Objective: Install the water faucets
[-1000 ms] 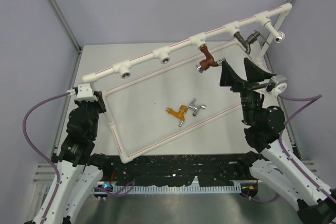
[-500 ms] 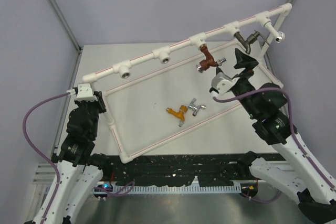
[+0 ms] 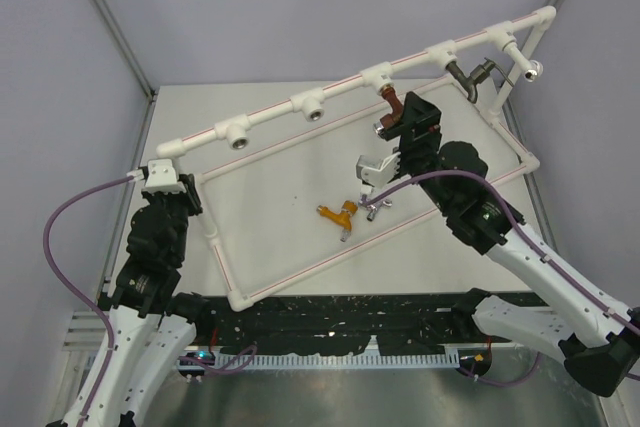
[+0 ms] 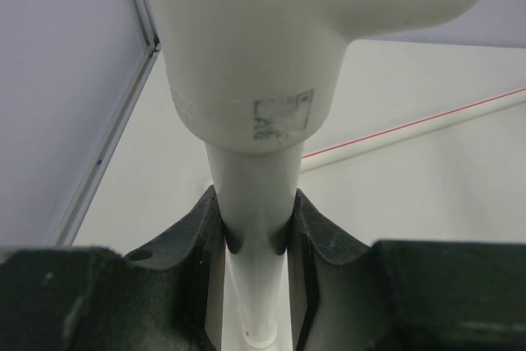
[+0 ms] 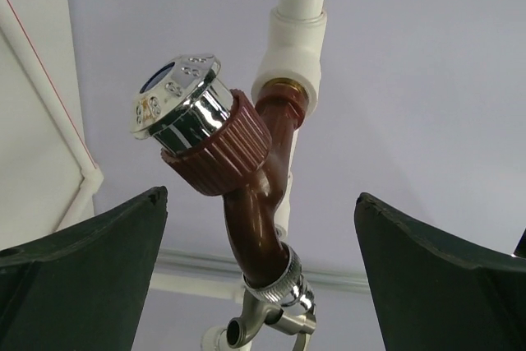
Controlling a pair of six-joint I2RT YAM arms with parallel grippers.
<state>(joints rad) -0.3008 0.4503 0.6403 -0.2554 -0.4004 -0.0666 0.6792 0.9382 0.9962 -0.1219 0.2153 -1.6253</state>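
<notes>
The red-brown faucet (image 3: 393, 110) hangs from a T-shaped socket (image 3: 378, 75) on the white pipe frame (image 3: 270, 117). My right gripper (image 3: 408, 119) is open with its jaws wide on either side of it. The right wrist view shows this faucet (image 5: 259, 203) between the fingers, untouched. The dark grey faucet (image 3: 467, 77) sits in the socket further right. The orange faucet (image 3: 340, 213) and the silver faucet (image 3: 377, 208) lie loose on the table inside the frame. My left gripper (image 3: 165, 185) is shut on the frame's pipe (image 4: 253, 195) at its left corner.
Two T-shaped sockets (image 3: 312, 107) (image 3: 238, 135) on the top pipe hold nothing. The frame's lower pipes (image 3: 330, 259) run diagonally across the table (image 3: 260, 197). Grey walls enclose the back and sides. My right forearm reaches over the frame's right part.
My right arm swung left from the frame's right side to the red-brown faucet, gripper still open. The left arm and the loose faucets have not moved.
</notes>
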